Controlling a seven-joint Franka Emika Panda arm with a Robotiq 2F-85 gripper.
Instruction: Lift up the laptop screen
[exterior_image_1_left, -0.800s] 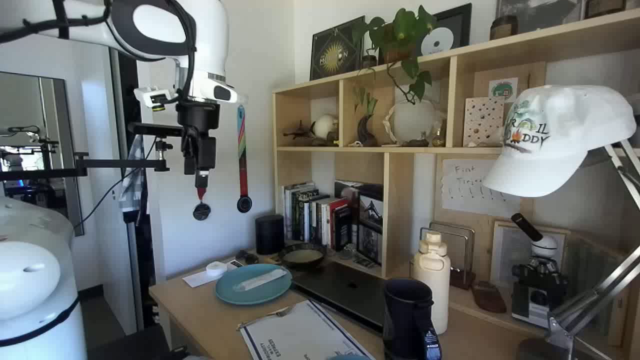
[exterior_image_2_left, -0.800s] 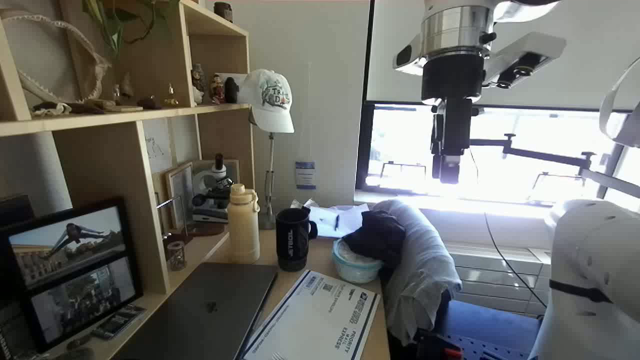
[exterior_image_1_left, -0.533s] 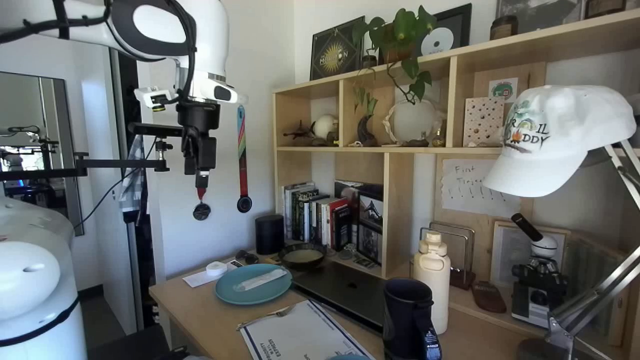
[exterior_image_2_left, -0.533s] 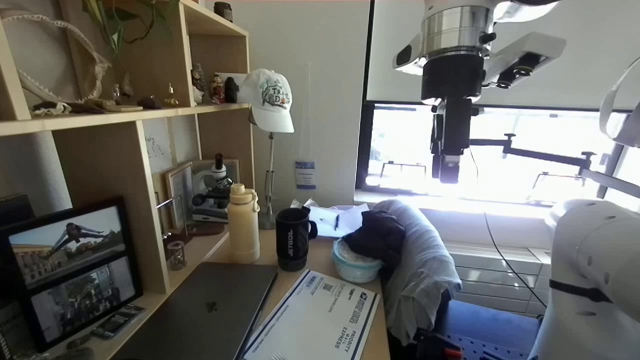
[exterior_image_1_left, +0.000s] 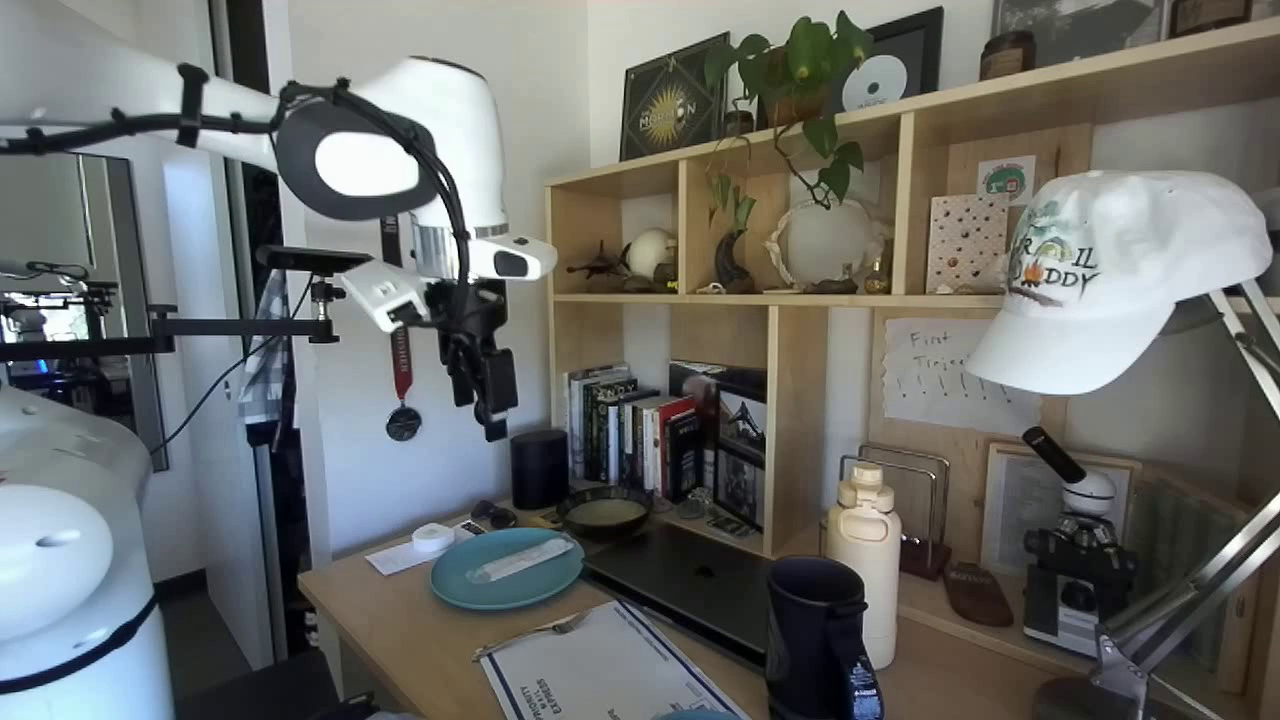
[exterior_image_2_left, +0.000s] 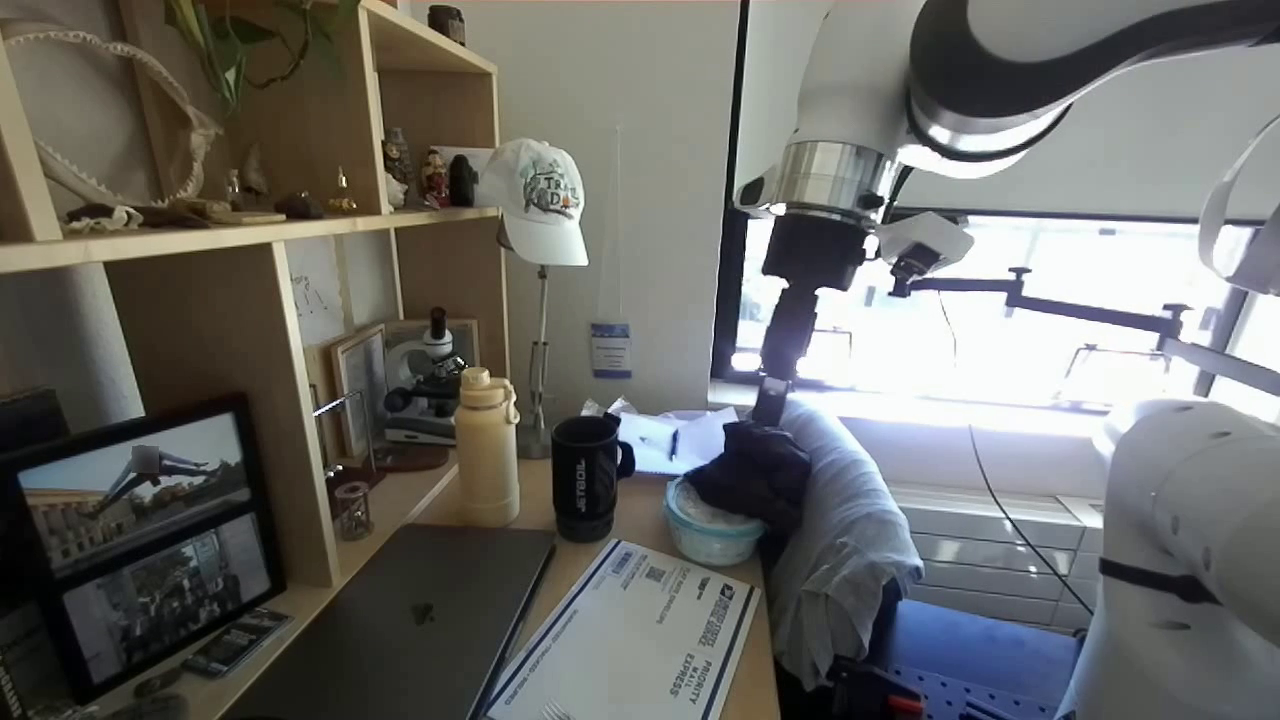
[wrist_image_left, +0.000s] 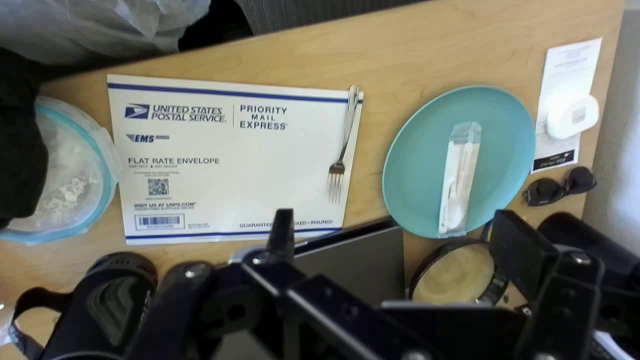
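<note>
Wrist view: we see the Robotiq gripper spread wide, well apart from the closed laptop screen below.

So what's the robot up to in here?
The robot arm is supposed to lift the laptop screen, but that hasn't been opened yet: it's folded shut on the desk. The pincer hangs open up in the air, holding nothing and not touching the laptop screen. Also on the desk are a mail envelope with a fork lying on it, and a teal plate.
</note>
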